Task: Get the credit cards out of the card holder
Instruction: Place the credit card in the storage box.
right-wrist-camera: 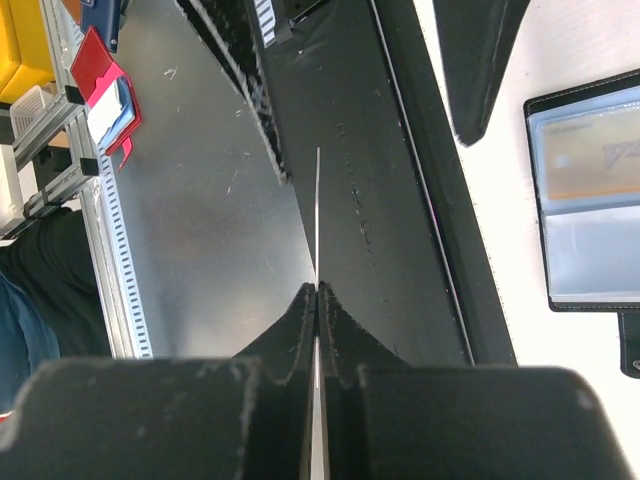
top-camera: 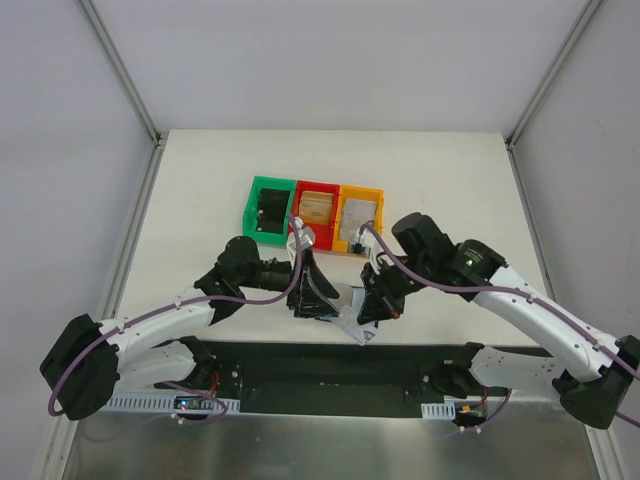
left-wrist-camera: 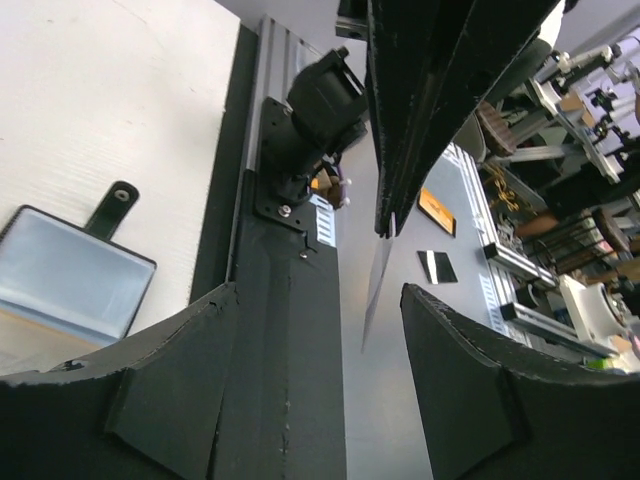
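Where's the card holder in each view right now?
Top external: card holder low centre.
Left wrist: card holder at left edge.
Right wrist: card holder at right edge.
Shared landmark: black base plate beside it in all three.

The card holder [right-wrist-camera: 595, 262] has a black border and bluish-grey panels; the gold card [right-wrist-camera: 585, 165] inside bears pale lettering. The thin card [right-wrist-camera: 318, 200] shows white edge-on. The green bin [top-camera: 270, 183], red bin [top-camera: 318, 186] and yellow bin [top-camera: 362, 190] sit on an off-white table [top-camera: 200, 200].

Pale grey walls [top-camera: 320, 60] framed by metal posts [top-camera: 121, 70] — a white table [top-camera: 200, 180] between them, evenly lit.
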You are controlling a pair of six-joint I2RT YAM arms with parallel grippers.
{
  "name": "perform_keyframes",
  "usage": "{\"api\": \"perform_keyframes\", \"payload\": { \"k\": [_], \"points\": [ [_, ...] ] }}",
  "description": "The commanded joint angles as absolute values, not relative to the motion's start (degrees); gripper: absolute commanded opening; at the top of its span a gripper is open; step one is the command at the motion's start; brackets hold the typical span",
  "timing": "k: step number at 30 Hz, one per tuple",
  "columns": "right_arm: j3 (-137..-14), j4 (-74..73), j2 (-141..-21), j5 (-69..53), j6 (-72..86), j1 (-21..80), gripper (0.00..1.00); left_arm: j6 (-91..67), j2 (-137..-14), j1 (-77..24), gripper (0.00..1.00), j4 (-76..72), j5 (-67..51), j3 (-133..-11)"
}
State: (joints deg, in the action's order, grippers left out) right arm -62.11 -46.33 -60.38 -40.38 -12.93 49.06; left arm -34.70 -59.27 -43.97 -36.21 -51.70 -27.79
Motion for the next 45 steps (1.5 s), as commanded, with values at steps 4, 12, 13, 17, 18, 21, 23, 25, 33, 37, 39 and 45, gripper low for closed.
{"api": "perform_keyframes", "payload": {
  "k": [4, 12, 13, 17, 18, 21, 23, 25, 33, 37, 39, 45],
  "points": [
    [-65.65, -45.35, -62.05, -42.36, -14.06, 50.01, 0.00, -35.68, -61.00, -46.58, 0.61, -41.31, -55.90, -30.32],
    [-65.48, -45.44, -62.67, -42.01, -14.77, 50.01, 0.00, -35.77, -62.31, -48.43, 0.37, -42.89, -57.74, -30.76],
    [-65.48, -45.35, -62.67, -41.92, -14.85, 50.01, 0.00, -35.95, -62.66, -48.60, 0.29, -42.89, -57.83, -30.85],
    [-65.57, -45.35, -62.67, -41.84, -14.77, 49.92, 0.00, -36.30, -63.28, -48.87, 0.08, -43.07, -58.80, -31.20],
    [-65.65, -45.53, -62.49, -41.57, -14.77, 49.92, 0.03, -36.30, -63.37, -48.95, 0.04, -43.15, -58.89, -31.11],
    [-65.39, -45.00, -61.70, -41.57, -14.50, 49.66, 0.30, -36.30, -63.02, -49.04, 0.00, -43.68, -58.54, -30.59],
    [-64.78, -44.30, -60.65, -41.40, -13.89, 49.13, 0.37, -36.39, -62.23, -49.04, 0.00, -44.56, -57.75, -29.80],
    [-63.20, -42.03, -59.07, -41.75, -12.31, 47.56, 0.38, -36.56, -61.53, -48.96, 0.00, -46.05, -56.43, -28.75],
    [-55.20, -30.07, -53.62, -43.94, -3.78, 43.07, 0.31, -40.16, -60.29, -48.96, 0.00, -54.13, -50.63, -24.79],
    [-53.70, -27.08, -53.00, -45.00, -1.67, 42.98, 0.29, -40.87, -60.64, -49.04, 0.00, -54.93, -49.31, -24.52],
    [-53.44, -26.02, -52.91, -45.61, -0.97, 42.98, 0.29, -40.96, -60.56, -48.96, 0.00, -54.93, -48.26, -24.43],
    [-52.91, -25.75, -52.38, -45.79, -0.79, 42.98, 0.24, -41.22, -60.21, -49.04, 0.00, -55.11, -46.41, -23.82]
  ]
}}
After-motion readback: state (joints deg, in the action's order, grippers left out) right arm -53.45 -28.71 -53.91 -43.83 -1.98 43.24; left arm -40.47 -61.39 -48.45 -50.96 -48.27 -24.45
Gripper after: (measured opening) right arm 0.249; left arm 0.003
